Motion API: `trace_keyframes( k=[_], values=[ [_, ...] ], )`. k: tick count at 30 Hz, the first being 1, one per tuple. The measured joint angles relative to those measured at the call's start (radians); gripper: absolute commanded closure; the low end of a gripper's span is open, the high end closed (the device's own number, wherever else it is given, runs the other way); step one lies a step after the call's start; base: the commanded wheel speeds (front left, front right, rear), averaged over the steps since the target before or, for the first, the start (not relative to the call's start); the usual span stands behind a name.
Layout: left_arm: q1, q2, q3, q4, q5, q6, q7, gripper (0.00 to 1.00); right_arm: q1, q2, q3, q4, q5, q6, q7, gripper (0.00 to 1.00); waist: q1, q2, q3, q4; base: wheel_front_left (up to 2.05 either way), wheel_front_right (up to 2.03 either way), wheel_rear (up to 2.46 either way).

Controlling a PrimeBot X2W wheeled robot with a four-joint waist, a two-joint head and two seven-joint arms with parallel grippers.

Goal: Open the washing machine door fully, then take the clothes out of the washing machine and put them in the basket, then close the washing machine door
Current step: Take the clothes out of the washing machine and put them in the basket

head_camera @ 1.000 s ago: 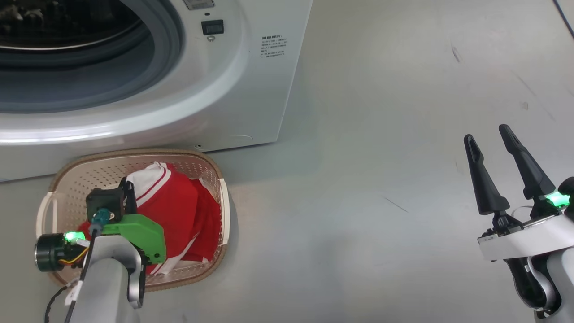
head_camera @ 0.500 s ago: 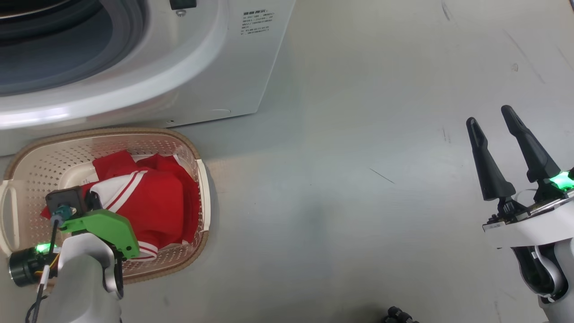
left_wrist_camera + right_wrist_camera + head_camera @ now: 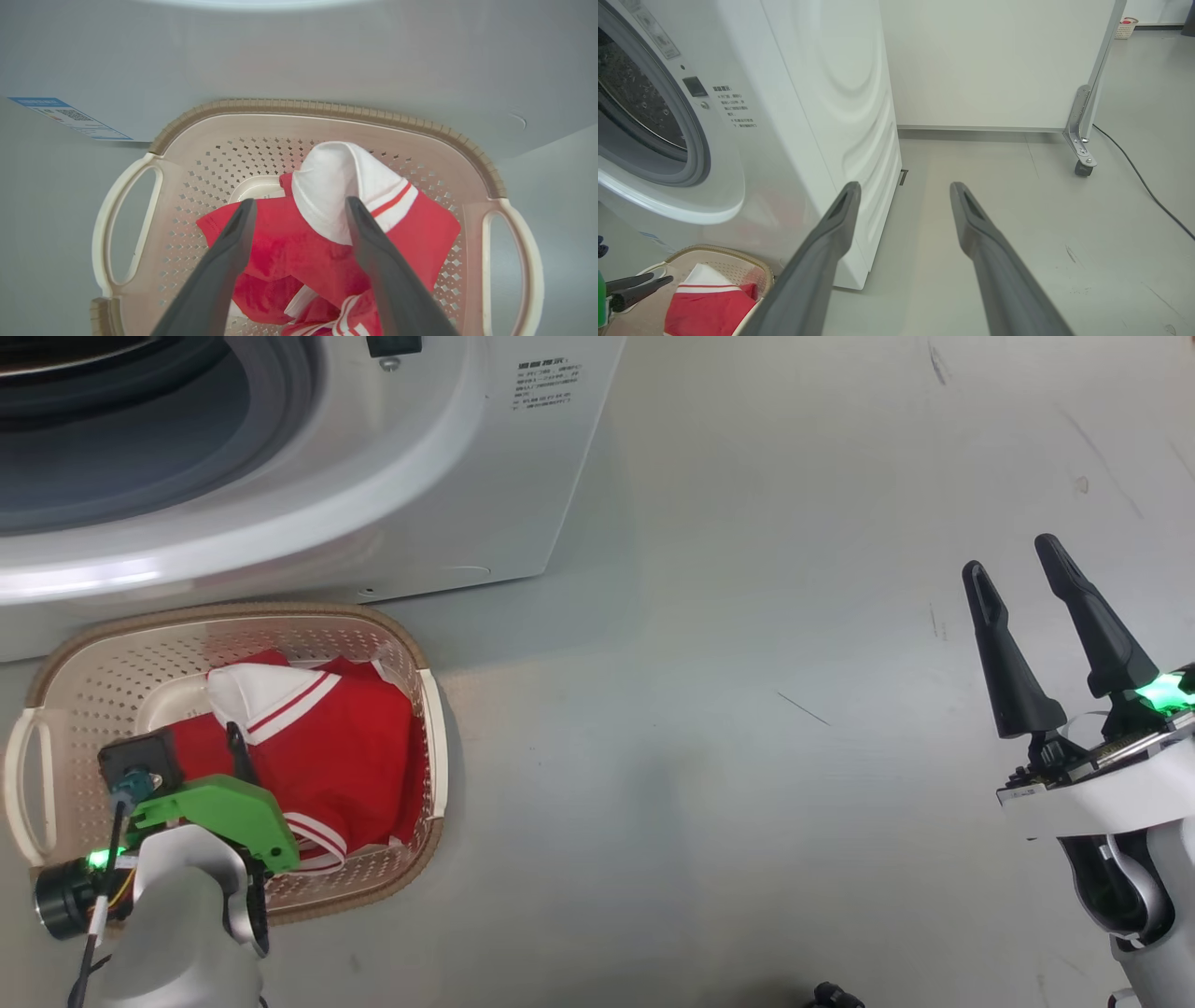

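At 8 o'clock in the head view: the basket (image 3: 280, 609), on the grey floor (image 3: 747, 709), just in front of the washing machine (image 3: 523, 504) at 11 o'clock. Porthole (image 3: 121, 439) of the machine open onto a dark drum ringed by a grey seal. Inside the basket: the clothes (image 3: 336, 756), bright red with white stripes, a white fold uppermost at 12 o'clock of the heap, red cloth spreading toward 5 o'clock.

In the left wrist view, directly above that heap: the left gripper (image 3: 300, 205), jaws spread wide, gripping nothing, one finger over red cloth at 9 o'clock of the white fold, the other over its 3 o'clock edge. Whether touching the fabric or just clear of it: cannot tell.

At 3 o'clock in the head view, well apart from the basket: the right gripper (image 3: 1010, 556), over bare floor, fingers pointing toward 12 o'clock, jaws wide apart, empty. In the right wrist view, past its fingers: the machine's white side at 10 o'clock, a pale partition (image 3: 994, 60) on a castor (image 3: 1083, 165) at 1 o'clock.
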Motion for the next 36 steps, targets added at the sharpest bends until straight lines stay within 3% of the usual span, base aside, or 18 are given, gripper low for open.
trace_keyframes(
  k=[16, 22, 29, 36],
  values=[
    [0.008, -0.001, -0.174, 0.028, -0.07, -0.012, -0.069, 0.0, 0.004, 0.034, 0.005, 0.039, -0.014, 0.0, 0.0, 0.0, 0.0, 0.0, -0.154, 0.044, 0.0, 0.0, 0.0],
    [0.029, -0.002, -0.236, -0.055, -0.097, -0.053, -0.072, 0.0, 0.035, 0.04, -0.003, 0.055, -0.029, 0.0, 0.0, 0.0, 0.0, 0.0, -0.228, 0.08, 0.0, 0.0, 0.0],
    [0.061, -0.003, -0.282, -0.251, -0.085, -0.054, -0.072, 0.0, 0.083, 0.051, -0.031, 0.07, -0.046, 0.0, 0.0, 0.0, 0.0, 0.0, -0.311, 0.134, 0.0, 0.0, 0.0],
    [0.141, -0.003, -0.329, -0.36, -0.043, -0.054, -0.072, 0.0, 0.122, 0.075, -0.037, 0.084, -0.068, 0.0, 0.0, 0.0, 0.0, 0.0, -0.385, 0.182, 0.0, 0.0, 0.0]
  ],
)
